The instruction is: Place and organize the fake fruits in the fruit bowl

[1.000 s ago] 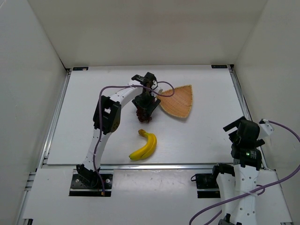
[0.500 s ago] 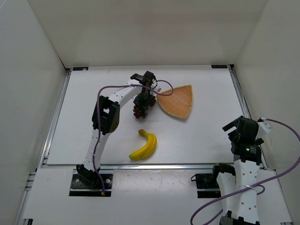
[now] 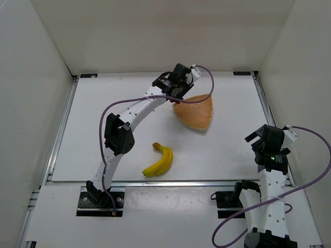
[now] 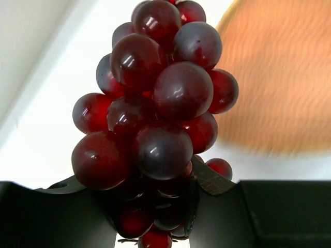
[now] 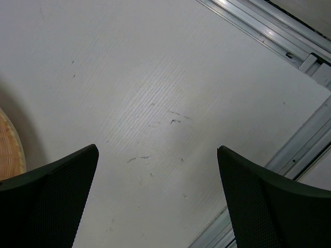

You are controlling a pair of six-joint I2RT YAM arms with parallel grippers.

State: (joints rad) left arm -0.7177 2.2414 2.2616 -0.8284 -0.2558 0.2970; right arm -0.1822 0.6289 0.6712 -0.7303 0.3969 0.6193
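Dark red-purple grapes [image 4: 155, 113] hang as a cluster between the fingers of my left gripper [image 4: 155, 217], which is shut on their upper part. In the top view that gripper [image 3: 176, 97] is raised over the far left corner of the woven fruit bowl [image 3: 195, 111], and the grapes are almost hidden under it. The bowl's tan weave [image 4: 279, 77] lies blurred behind the grapes. The yellow banana bunch [image 3: 159, 161] lies on the table, nearer than the bowl. My right gripper [image 5: 158, 170] stands open over bare table at the right.
White walls close in the table on three sides. Metal rails [image 3: 269, 111] run along its right edge and also show in the right wrist view [image 5: 289, 155]. The bowl's rim [image 5: 8, 150] peeks in at the left of that view.
My left gripper has shut on the grapes, lifted them off the table and carried them back and right to the bowl's far left corner. The right arm has shifted only slightly.
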